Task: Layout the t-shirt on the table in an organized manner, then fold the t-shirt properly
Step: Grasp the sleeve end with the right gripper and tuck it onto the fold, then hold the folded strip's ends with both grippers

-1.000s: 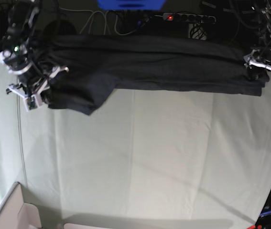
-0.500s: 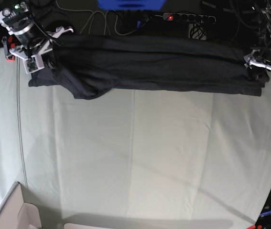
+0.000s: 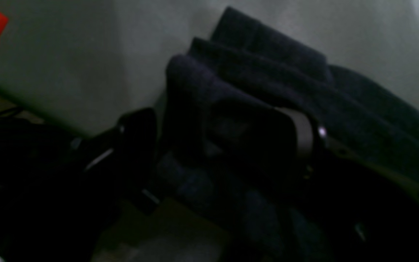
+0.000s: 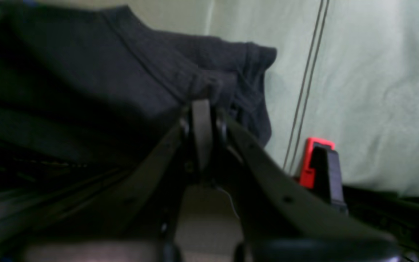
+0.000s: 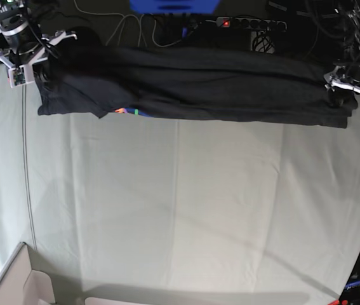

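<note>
At the near edge of the base view, one cardboard box is seen at the corner, resting on the table. One table is shown, covered in pale grey-green cloth with faint creases and bare across its near and middle parts. Farther back, one black t-shirt is stretched in a long band along the far edge, and a small patch of coloured print is exposed under its lower hem. Two grippers are counted. The right gripper is seen pressed together on a fold of the t-shirt near a sleeve. The left gripper is set at the other end, its jaws held apart around bunched, layered fabric. Beyond the table, one power strip is visible.
</note>
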Controlling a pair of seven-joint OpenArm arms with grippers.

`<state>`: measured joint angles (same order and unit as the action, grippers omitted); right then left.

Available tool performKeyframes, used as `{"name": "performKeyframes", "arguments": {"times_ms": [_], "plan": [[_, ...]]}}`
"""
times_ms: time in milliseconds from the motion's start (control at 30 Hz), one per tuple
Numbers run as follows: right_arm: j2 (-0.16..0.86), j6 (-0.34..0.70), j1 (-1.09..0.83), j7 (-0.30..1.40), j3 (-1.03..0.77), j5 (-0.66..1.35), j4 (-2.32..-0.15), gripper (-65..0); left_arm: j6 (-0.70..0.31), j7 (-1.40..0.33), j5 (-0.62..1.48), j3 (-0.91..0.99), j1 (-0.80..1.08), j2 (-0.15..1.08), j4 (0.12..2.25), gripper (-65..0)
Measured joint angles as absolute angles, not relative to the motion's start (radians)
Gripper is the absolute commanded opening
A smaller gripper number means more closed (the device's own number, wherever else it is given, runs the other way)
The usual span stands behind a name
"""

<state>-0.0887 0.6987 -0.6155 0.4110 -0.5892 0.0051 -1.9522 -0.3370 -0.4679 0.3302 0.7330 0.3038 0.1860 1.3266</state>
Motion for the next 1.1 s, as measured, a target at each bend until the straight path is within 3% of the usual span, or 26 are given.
{"name": "performKeyframes", "arguments": {"times_ms": [633,833,933,1100], "plan": [[-0.047,0.699,-0.492,0.405,-0.591,0.001,-1.680,-65.0,-0.337,-0.472,0.331,0.733,0.304,0.192,1.327,-17.9],[-0.044,0.699,-0.493,0.404,-0.587,0.001,-1.679,-49.9,-0.337,-0.472,0.330,0.735,0.307,0.202,1.327,-4.0],[-0.044,0.699,-0.494,0.405,-0.587,0.001,-1.679,-44.8,-0.337,-0.471,0.330,0.731,0.306,0.203,1.327,-3.1],[-0.044,0.699,-0.494,0.404,-0.586,0.001,-1.679,-44.7,-0.337,-0.468,0.331,0.728,0.303,0.199,1.326,-3.1]]}}
